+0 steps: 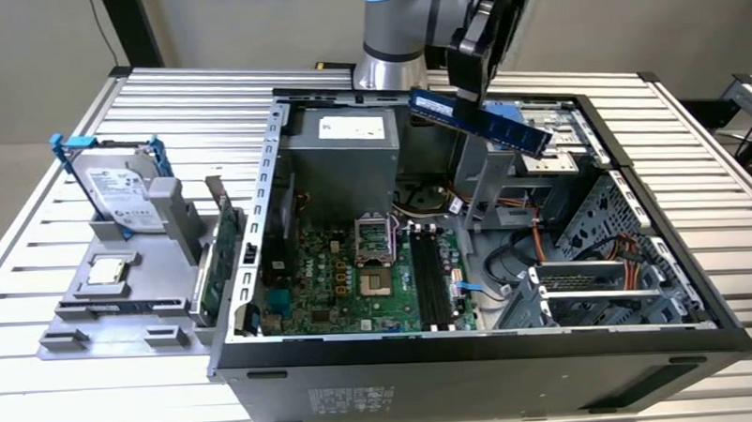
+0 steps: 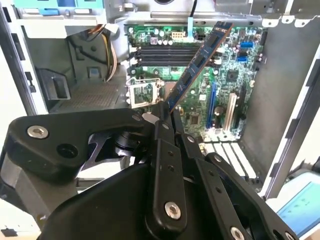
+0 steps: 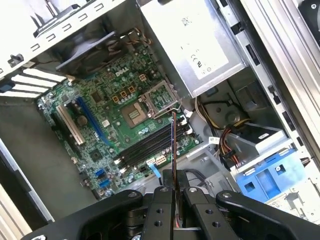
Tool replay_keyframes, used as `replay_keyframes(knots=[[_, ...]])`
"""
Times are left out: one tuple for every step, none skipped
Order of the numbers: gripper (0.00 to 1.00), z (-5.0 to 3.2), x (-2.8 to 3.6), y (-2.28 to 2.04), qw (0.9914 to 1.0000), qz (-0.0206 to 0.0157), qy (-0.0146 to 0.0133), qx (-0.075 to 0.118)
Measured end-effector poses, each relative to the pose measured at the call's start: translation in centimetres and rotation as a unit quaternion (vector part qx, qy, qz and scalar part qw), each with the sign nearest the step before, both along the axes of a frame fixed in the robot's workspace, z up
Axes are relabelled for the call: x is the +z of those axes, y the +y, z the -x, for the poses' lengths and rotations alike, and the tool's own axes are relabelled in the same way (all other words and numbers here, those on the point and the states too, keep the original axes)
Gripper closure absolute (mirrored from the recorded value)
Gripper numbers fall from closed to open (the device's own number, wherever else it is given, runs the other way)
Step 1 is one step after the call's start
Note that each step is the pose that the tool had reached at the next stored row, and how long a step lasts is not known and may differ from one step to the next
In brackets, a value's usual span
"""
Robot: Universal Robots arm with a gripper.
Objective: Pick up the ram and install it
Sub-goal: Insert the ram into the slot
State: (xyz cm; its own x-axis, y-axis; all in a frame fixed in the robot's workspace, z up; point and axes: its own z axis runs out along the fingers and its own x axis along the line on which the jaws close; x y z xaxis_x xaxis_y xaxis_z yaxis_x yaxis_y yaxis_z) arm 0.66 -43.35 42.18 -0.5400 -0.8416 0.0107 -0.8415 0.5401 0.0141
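I'm gripping the ram (image 1: 485,118) with the gripper (image 1: 469,95) pinched shut on its flat faces; it's hanging tilted in the air over the open case (image 1: 481,346), above the motherboard (image 3: 107,130) and well off the slots (image 3: 150,143)

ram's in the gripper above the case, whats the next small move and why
Likely turn the wrist so the ram runs parallel to the memory slots. The gripper grips it tilted, high above them, and in the second wrist view it crosses the slots at an angle.
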Motion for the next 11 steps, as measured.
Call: replay_keyframes(knots=[[1.0,0.0,-0.01,0.0,1.0,0.0,0.0,-0.002],[1.0,0.0,-0.02,0.01,0.99995,-0.0001,0.0,-0.01],[1.0,0.0,-0.01,0.01,0.99984,0.0,0.0,-0.018],[1.0,0.0,-0.02,0.01,0.99964,0.0,0.0,-0.027],[1.0,0.01,-0.03,0.0,0.99935,-0.0001,0.0,-0.036],[1.0,0.0,-0.03,0.01,0.99899,0.0,0.0,-0.045],[1.0,0.0,-0.04,0.01,0.99854,0.0,0.0,-0.054],[1.0,0.01,-0.05,0.0,0.99809,-0.0001,0.0,-0.062],[1.0,0.01,-0.05,0.01,0.99742,-0.0001,0.0,-0.072],[1.0,0.0,-0.06,0.01,0.99674,0.0,0.0,-0.081],[1.0,0.01,-0.07,0.01,0.99603,-0.0001,0.0,-0.089]])
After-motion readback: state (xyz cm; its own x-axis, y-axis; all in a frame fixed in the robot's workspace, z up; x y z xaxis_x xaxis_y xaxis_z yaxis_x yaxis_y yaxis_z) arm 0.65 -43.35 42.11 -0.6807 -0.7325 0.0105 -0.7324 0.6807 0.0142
